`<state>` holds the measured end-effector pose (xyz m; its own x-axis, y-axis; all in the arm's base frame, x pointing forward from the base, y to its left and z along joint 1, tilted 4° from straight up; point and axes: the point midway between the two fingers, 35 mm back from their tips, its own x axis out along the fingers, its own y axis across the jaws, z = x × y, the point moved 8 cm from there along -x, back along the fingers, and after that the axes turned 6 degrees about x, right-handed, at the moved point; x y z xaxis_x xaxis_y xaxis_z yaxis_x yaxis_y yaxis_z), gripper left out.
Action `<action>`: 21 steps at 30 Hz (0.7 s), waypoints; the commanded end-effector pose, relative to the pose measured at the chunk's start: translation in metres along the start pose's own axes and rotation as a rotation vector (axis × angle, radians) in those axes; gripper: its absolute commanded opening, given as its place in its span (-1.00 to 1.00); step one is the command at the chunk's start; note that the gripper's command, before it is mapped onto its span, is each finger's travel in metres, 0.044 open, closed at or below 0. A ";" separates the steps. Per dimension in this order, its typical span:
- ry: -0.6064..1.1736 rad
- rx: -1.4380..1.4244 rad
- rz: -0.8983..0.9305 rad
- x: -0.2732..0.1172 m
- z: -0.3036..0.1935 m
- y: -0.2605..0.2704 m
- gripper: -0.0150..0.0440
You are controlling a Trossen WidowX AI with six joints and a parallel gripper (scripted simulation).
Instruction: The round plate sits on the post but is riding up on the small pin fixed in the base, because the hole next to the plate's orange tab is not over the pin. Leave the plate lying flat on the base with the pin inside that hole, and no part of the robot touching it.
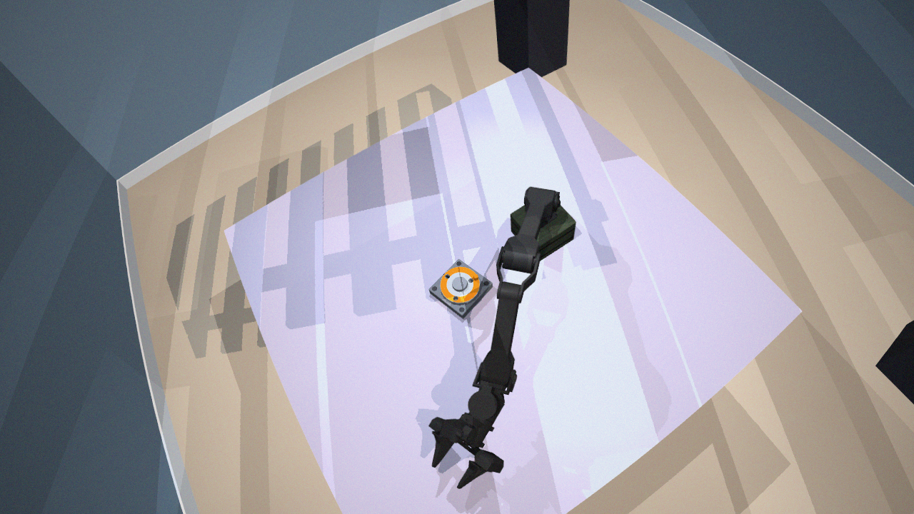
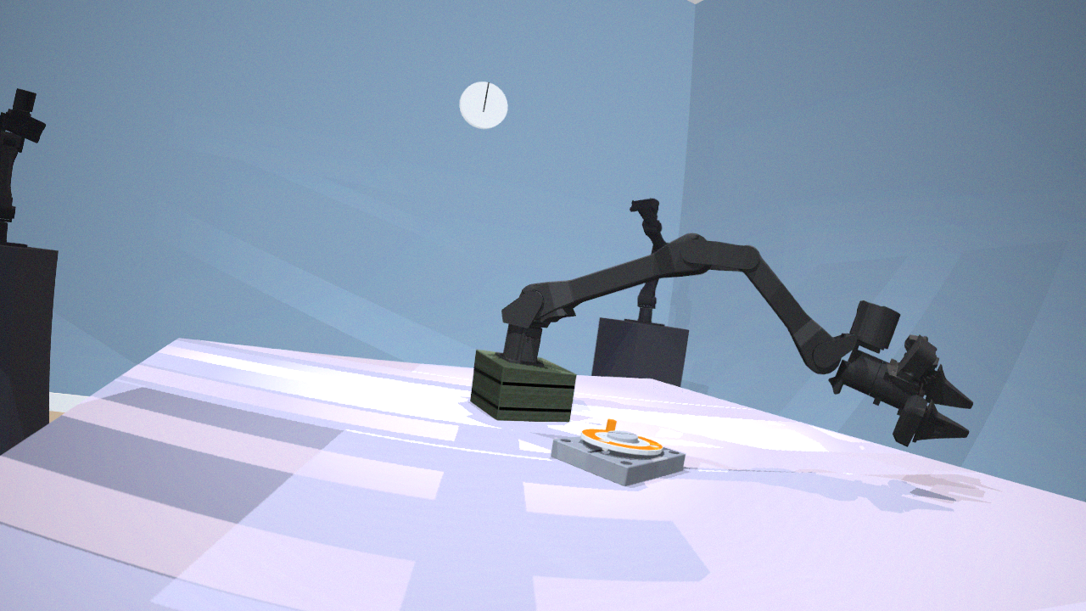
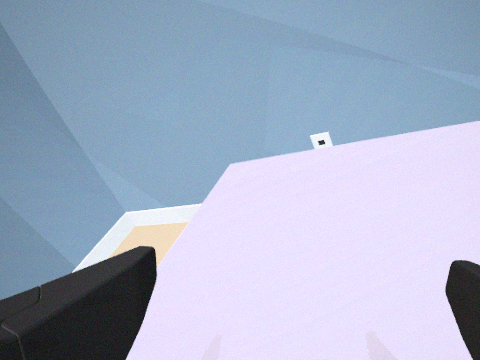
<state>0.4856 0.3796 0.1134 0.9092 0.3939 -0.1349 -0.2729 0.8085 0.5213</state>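
The round orange-and-white plate (image 1: pixel 460 270) (image 2: pixel 645 443) sits around the post (image 1: pixel 459 284) (image 2: pixel 622 436) on the square grey base (image 1: pixel 443 300) (image 2: pixel 592 461). In the exterior view the plate looks slightly tilted, with a gap under its near left edge. Its orange tab (image 2: pixel 611 424) stands up at the far side in that view. The pin and the hole beside the tab cannot be made out surely. My gripper (image 1: pixel 447 477) (image 2: pixel 970 420) (image 3: pixel 302 270) is open and empty, above the table and well away from the plate.
The arm stands on a green block (image 1: pixel 557 238) (image 2: pixel 535 391) beside the base. The white-lilac table (image 1: pixel 370 396) (image 2: pixel 379 531) (image 3: pixel 300 210) ends beyond the fingers in the wrist view. Dark pedestals (image 1: pixel 531 31) (image 2: pixel 639 349) stand off the table, with other arms on them in the exterior view.
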 end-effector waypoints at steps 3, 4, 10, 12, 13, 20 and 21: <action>0.060 -0.034 -0.057 -0.007 0.015 -0.016 0.60; 0.102 -0.056 -0.095 -0.013 0.025 -0.027 0.51; 0.298 -0.125 -0.257 -0.054 0.062 -0.077 -0.03; 0.381 -0.144 -0.317 -0.077 0.074 -0.097 -0.20; 0.429 -0.151 -0.350 -0.091 0.080 -0.107 -0.29; 0.678 -0.154 -0.500 -0.174 0.100 -0.154 -0.49; 0.724 -0.149 -0.524 -0.190 0.101 -0.161 -0.49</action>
<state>0.4227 0.1650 0.1432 0.6362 0.1368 -0.7593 0.0123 0.9822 0.1873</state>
